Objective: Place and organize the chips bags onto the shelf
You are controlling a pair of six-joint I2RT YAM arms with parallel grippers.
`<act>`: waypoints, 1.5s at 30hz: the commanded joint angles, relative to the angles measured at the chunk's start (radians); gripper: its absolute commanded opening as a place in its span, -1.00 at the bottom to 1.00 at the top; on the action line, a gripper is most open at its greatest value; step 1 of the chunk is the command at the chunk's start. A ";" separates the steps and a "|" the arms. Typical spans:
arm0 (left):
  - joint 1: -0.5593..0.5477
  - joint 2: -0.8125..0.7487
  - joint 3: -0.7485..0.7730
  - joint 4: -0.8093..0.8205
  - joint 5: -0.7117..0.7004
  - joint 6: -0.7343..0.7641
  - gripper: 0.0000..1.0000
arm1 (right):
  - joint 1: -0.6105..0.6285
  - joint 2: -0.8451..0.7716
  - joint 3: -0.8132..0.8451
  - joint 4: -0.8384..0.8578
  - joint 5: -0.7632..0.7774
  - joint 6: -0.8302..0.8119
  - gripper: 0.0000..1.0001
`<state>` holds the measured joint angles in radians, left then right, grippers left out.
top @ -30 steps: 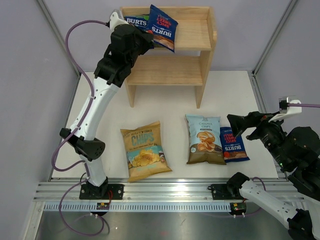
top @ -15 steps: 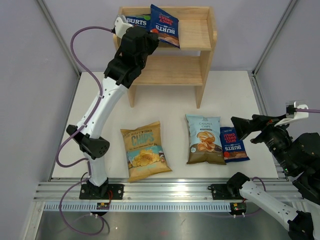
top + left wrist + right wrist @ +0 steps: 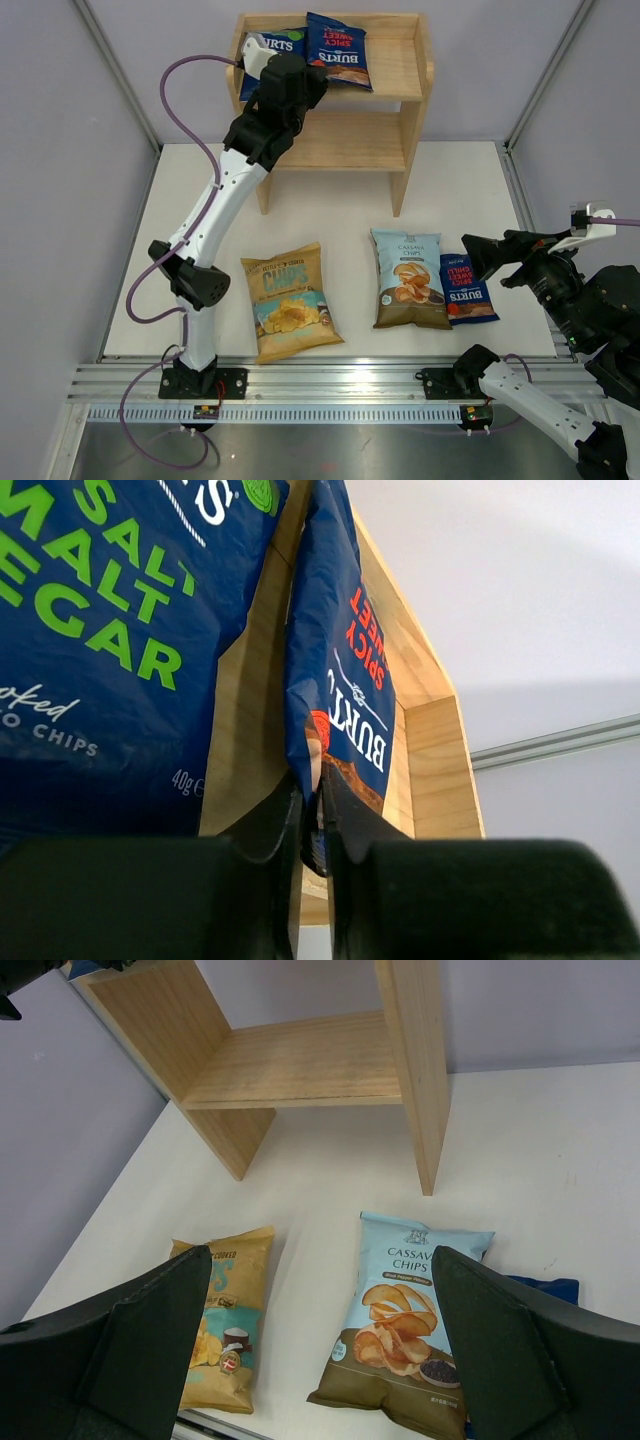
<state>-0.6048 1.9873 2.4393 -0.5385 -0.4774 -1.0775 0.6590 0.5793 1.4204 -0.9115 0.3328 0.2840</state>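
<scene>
1. Top external view: the left gripper (image 3: 318,68) is clamped on the lower edge of the spicy Burts bag (image 3: 340,48), on the top tier of the shelf (image 3: 392,70), beside the salt-and-vinegar Burts bag (image 3: 278,45).
2. The right gripper (image 3: 330,1330) hangs spread wide above the table (image 3: 330,200).
3. The tan Chips bag (image 3: 290,300), the cassava bag (image 3: 408,278) and the third Burts bag (image 3: 467,290) lie flat on the table.

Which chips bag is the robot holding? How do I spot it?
Find the wooden shelf at the back. On its top tier, right of the green-lettered bag, is the Spicy Sweet Burts bag: red lettering, jaws of the left gripper shut on it.
</scene>
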 commanded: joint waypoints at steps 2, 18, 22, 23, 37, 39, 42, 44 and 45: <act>0.011 -0.030 0.009 0.026 0.006 -0.009 -0.64 | 0.001 0.001 0.020 0.017 0.022 -0.014 0.99; 0.086 -0.064 0.067 -0.058 0.103 0.094 0.08 | 0.001 0.002 0.022 0.016 0.025 -0.016 0.99; 0.088 -0.088 0.063 -0.074 0.102 0.140 0.18 | 0.002 0.008 0.020 0.008 0.031 -0.017 0.99; 0.091 -0.099 0.063 -0.074 0.103 0.149 0.19 | 0.001 0.013 0.022 0.008 0.031 -0.017 0.99; 0.102 -0.238 0.020 -0.068 0.114 0.278 0.98 | 0.001 0.180 -0.001 -0.046 0.144 0.004 0.99; 0.100 -0.272 0.003 -0.074 0.123 0.315 0.98 | 0.001 0.214 -0.008 -0.050 0.181 0.017 0.99; 0.089 -0.341 -0.045 -0.103 0.154 0.378 0.98 | 0.001 0.269 -0.014 -0.056 0.187 0.032 0.99; 0.064 -0.417 -0.144 -0.098 0.172 0.442 0.98 | -0.001 0.303 -0.020 -0.053 0.183 0.046 0.99; 0.050 -0.442 -0.182 -0.089 0.181 0.464 0.98 | -0.004 0.315 -0.029 -0.055 0.190 0.049 0.99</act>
<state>-0.5236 1.6436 2.3394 -0.6441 -0.3393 -0.7330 0.6590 0.8631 1.4048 -0.9722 0.4637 0.3031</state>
